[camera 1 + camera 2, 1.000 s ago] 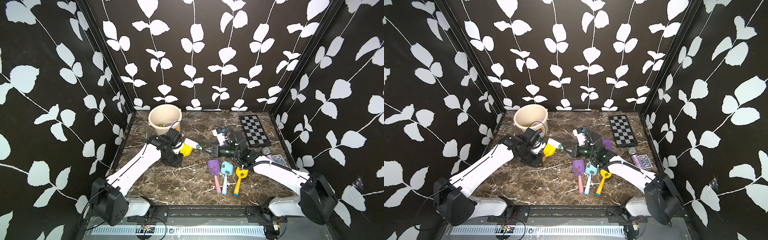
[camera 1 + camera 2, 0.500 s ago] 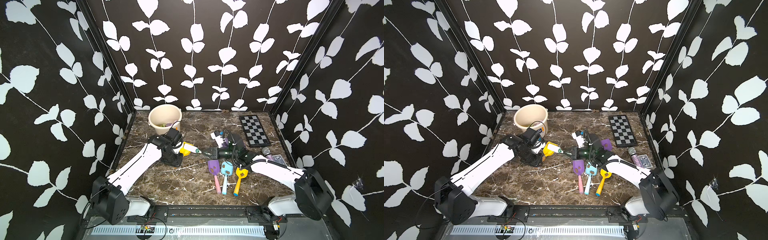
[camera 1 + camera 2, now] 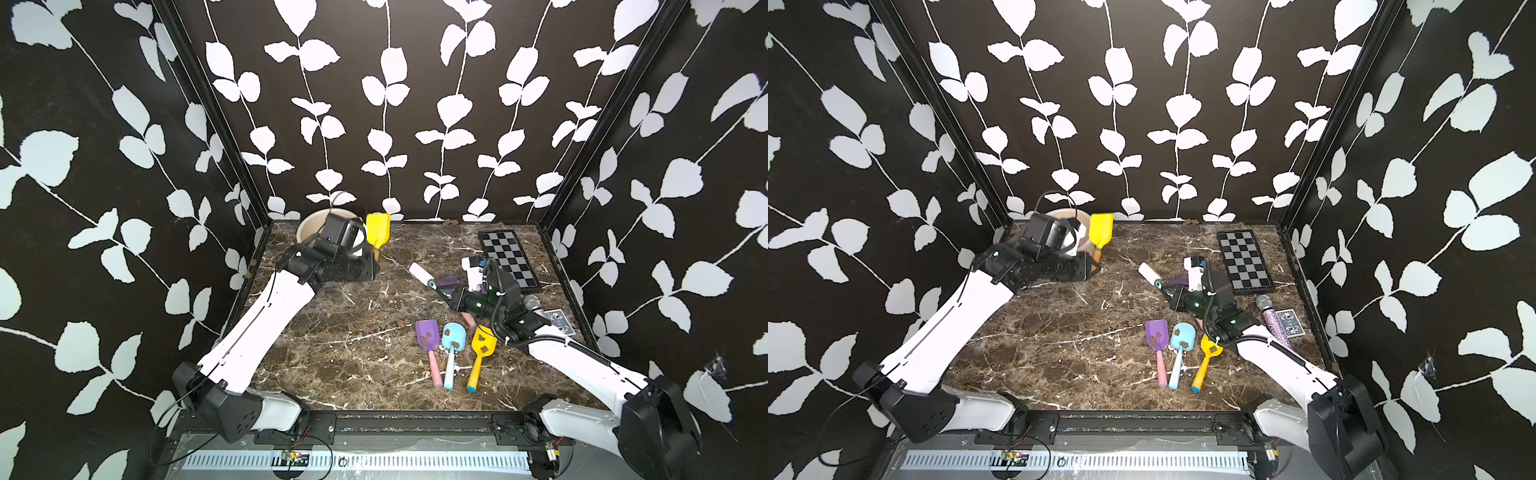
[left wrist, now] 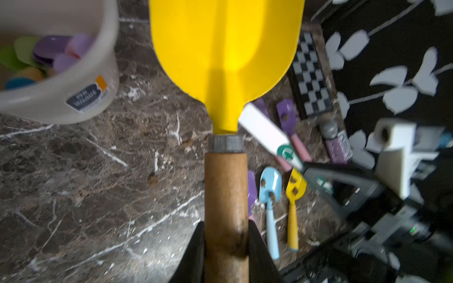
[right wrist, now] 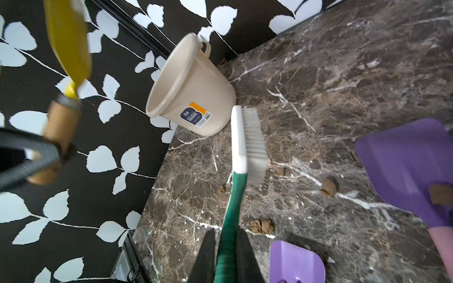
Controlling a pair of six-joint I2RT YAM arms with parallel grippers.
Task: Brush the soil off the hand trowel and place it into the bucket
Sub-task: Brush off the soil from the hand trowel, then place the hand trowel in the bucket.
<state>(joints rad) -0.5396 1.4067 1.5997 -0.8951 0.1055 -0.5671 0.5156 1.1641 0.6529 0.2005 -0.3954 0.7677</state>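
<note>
My left gripper [image 4: 225, 227] is shut on the wooden handle of a yellow hand trowel [image 4: 225, 49]. In both top views the trowel [image 3: 377, 230] [image 3: 1101, 230] stands blade-up in the air, just beside the cream bucket [image 3: 309, 220] at the back left. Its blade looks clean. My right gripper [image 5: 226, 235] is shut on the green handle of a white-headed brush [image 5: 245, 137], low over the table right of centre [image 3: 419, 272]. Brown soil clumps [image 5: 262, 226] lie on the marble under the brush. The bucket [image 4: 61, 103] holds several coloured rounded things.
A purple trowel [image 3: 426, 332], a blue one [image 3: 453, 336] and a small yellow one [image 3: 484, 340] lie at the front right with soil on their blades. A checkerboard [image 3: 505, 257], a glitter microphone [image 3: 532, 303] and playing cards [image 3: 559, 322] sit along the right side.
My left arm has lifted the yellow trowel from mid-table up and back to beside the bucket. The right gripper has drawn the brush away from it, toward the right.
</note>
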